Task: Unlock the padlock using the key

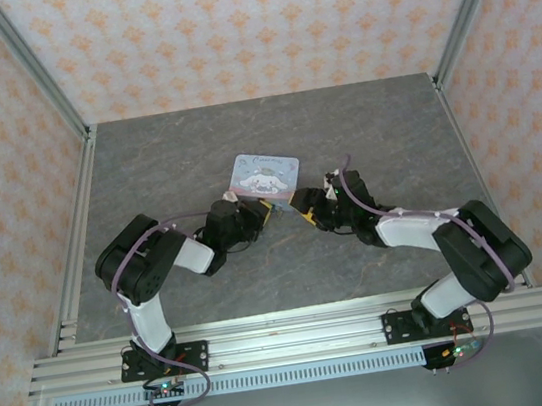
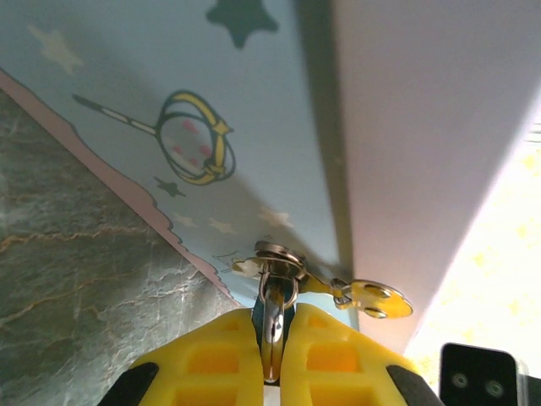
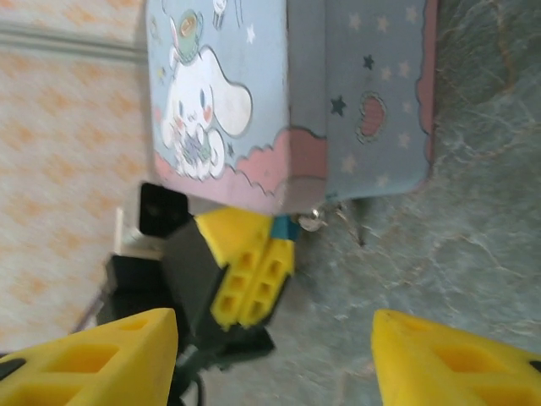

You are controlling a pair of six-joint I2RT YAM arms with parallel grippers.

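Note:
The padlock (image 2: 272,315), a tiny dark teal lock with a silver shackle, is pinched between the yellow fingers of my left gripper (image 2: 270,320), which is shut on it. The shackle goes through a metal clasp with a gold plate (image 2: 374,298) that is fixed at the right to the pale blue tin (image 2: 254,127). In the right wrist view the padlock (image 3: 286,227) shows as a teal bit at the tip of the left gripper (image 3: 264,254), under the tin's corner. My right gripper (image 3: 275,338) stands open a short way off, with nothing between its fingers.
The pale blue cartoon tin (image 1: 265,175) lies on the grey stone-patterned table (image 1: 242,136), just beyond both grippers (image 1: 264,212) (image 1: 306,215). Metal frame posts and patterned walls close in the table on three sides.

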